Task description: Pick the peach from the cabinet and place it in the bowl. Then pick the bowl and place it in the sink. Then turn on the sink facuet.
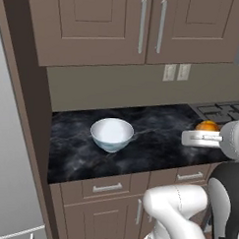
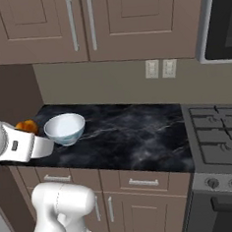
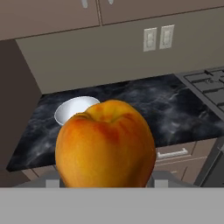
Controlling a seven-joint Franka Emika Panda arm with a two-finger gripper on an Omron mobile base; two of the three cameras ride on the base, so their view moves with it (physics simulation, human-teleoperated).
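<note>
Peach (image 3: 105, 144) gripped in part-open pincer (image 3: 105, 181), bowl (image 3: 75, 109) on counter (image 3: 144, 109) beyond

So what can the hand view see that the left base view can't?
The hand view shows the peach huge and close, blush and dimple clear, gripped in the hand.

The left base view shows the robot's white arm, the drawers below the counter and the grey bar handles at full length.

Both show the white bowl, the black counter, the wall outlets and the stove.

Bowl (image 1: 111, 134) on the counter (image 1: 155, 142), stove (image 2: 218, 134) right, cabinets (image 1: 106, 27) above.
</note>
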